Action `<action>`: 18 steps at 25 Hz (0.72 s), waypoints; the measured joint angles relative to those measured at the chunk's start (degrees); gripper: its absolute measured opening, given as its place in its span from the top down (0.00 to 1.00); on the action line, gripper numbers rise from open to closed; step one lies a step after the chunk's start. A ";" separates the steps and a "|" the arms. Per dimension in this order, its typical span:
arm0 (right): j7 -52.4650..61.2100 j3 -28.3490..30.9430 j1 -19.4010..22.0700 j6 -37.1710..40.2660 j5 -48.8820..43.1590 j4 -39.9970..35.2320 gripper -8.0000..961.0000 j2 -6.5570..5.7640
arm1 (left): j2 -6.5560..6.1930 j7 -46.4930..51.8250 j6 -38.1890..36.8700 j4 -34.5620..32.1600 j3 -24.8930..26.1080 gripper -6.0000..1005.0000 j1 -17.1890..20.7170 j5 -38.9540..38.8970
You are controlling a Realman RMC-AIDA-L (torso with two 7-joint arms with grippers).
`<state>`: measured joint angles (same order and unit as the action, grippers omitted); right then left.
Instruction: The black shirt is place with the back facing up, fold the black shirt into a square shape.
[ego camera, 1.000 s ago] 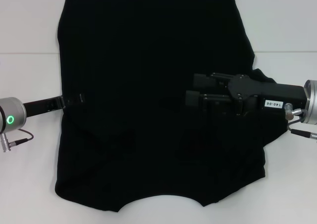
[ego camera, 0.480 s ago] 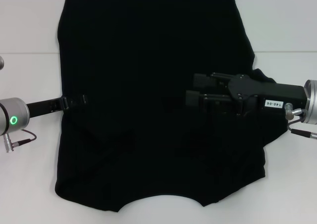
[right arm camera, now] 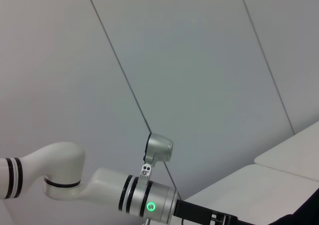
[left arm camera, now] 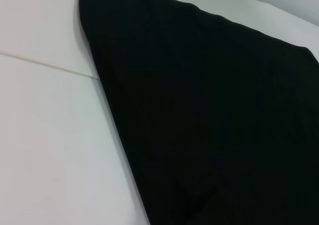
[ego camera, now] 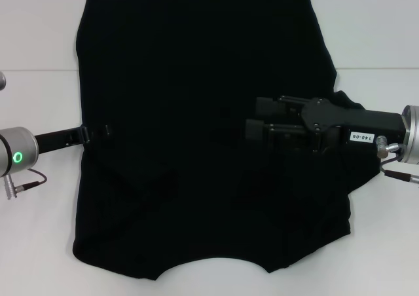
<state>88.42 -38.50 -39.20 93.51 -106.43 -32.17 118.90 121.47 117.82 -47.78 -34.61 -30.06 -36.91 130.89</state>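
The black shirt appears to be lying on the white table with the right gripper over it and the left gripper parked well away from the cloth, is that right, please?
Not quite: the left gripper is not parked away; the head view shows it at the black shirt's left edge. The rest holds: the shirt lies on the white table with the right gripper over it.

1. Left arm: silver cylindrical wrist with a lit green ring enters low from the left in the head view. Its slim black left pincer point(ego camera: 98, 132) lies level, pointing inward; finger state unreadable.
2. Right arm: silver wrist at the right edge; the bulky black right pincer point(ego camera: 254, 118) reaches leftward, level, its two blunt fingers point(ego camera: 265, 104) parted by a wide gap.
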 joint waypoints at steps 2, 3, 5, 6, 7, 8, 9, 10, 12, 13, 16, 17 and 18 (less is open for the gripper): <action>0.00 0.00 0.00 0.00 0.00 0.00 0.13 0.00 | 0.04 -0.27 0.38 -0.01 0.00 0.08 -0.02 -0.03; 0.00 0.00 0.00 0.01 0.00 0.02 0.13 0.00 | 0.05 -0.48 0.42 -0.01 0.00 0.12 -0.07 -0.04; 0.00 0.00 0.00 0.04 0.00 0.10 0.13 0.00 | 0.06 -0.74 0.43 -0.01 0.00 0.20 -0.15 -0.04; 0.00 0.00 0.00 0.10 0.03 0.11 0.13 0.00 | 0.07 -0.79 0.43 -0.01 0.00 0.24 -0.15 -0.04; 0.00 0.00 0.00 0.16 0.12 0.12 0.13 0.00 | 0.07 -0.82 0.44 -0.02 0.00 0.28 -0.17 -0.04; 0.00 0.00 0.00 0.20 0.22 0.15 0.13 -0.01 | 0.08 -0.83 0.45 -0.01 0.00 0.31 -0.19 -0.04; 0.00 0.00 0.00 0.20 0.30 0.18 0.13 -0.03 | 0.08 -0.83 0.48 -0.01 0.00 0.35 -0.24 -0.03; 0.00 0.00 0.00 0.20 0.40 0.23 0.13 -0.05 | 0.08 -0.84 0.49 -0.02 0.00 0.38 -0.28 0.00; 0.00 0.00 0.05 0.19 0.47 0.26 0.13 -0.07 | 0.08 -0.85 0.50 -0.08 0.00 0.45 -0.34 0.05; 0.00 0.00 0.07 0.19 0.48 0.26 0.13 -0.07 | 0.08 -0.85 0.50 -0.13 -0.01 0.48 -0.38 0.05; 0.00 0.00 0.09 0.16 0.51 0.27 0.13 -0.09 | 0.07 -0.85 0.50 -0.23 -0.01 0.74 -0.51 0.05; 0.00 0.00 0.09 0.12 0.52 0.26 0.13 -0.09 | 0.03 -0.85 0.50 -0.26 -0.01 0.76 -0.57 0.05; 0.00 0.00 0.09 0.06 0.52 0.26 0.13 -0.09 | -0.01 -0.85 0.49 -0.29 -0.01 0.78 -0.62 0.04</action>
<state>88.42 -38.50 -39.11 93.57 -105.91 -31.91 118.81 121.46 116.98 -47.28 -34.90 -30.06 -37.53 130.93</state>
